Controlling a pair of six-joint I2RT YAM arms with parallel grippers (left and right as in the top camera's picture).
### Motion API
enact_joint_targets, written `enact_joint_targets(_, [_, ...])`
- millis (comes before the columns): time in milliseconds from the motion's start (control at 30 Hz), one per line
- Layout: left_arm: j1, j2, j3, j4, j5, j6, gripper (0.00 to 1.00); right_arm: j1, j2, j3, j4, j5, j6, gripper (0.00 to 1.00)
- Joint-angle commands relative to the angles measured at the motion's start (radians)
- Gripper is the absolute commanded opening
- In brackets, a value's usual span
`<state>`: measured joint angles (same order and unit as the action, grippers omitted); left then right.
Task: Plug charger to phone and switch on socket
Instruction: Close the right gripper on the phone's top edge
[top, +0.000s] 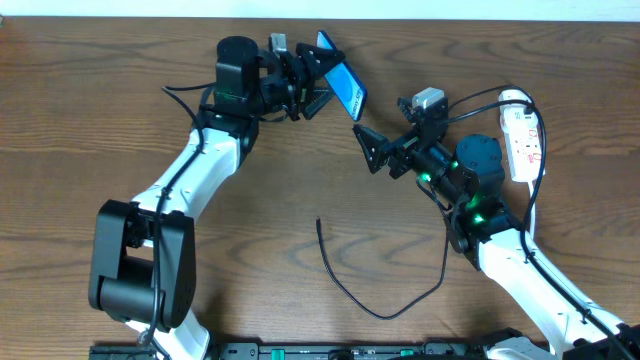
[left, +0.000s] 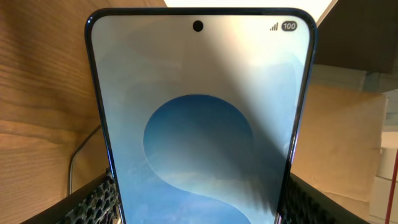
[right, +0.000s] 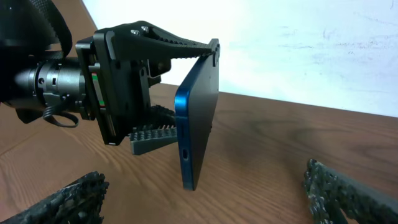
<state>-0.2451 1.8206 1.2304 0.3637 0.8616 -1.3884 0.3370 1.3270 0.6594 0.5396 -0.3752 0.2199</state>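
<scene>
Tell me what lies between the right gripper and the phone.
Only bare table shows between the open right gripper and the phone, which the left gripper holds; overhead and right wrist views both show it.

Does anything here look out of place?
The phone is held up, tilted, by the left tool, while the charger lies loose on the table, its tip plugged into nothing.

Left arm (top: 200, 165) stretches forward and bends inward, left end effector (top: 325, 75) clamped tight on the phone (top: 345, 88), holding it upright. Right arm (top: 520, 265) angles in from the right. The right end effector (top: 370, 148) faces left, fingers (right: 68, 199) spread wide, gripping nothing.
</scene>
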Motion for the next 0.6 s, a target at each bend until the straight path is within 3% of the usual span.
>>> enact_joint_targets(0, [-0.010, -0.029, 0.007, 0.013, 0.008, -0.005, 0.07, 0.005, 0.010, 0.019, 0.003, 0.006, 0.011, 0.99])
enact_joint_targets(567, [-0.037, -0.029, 0.007, 0.021, 0.008, -0.005, 0.07, 0.005, 0.011, 0.020, -0.004, 0.057, 0.012, 0.99])
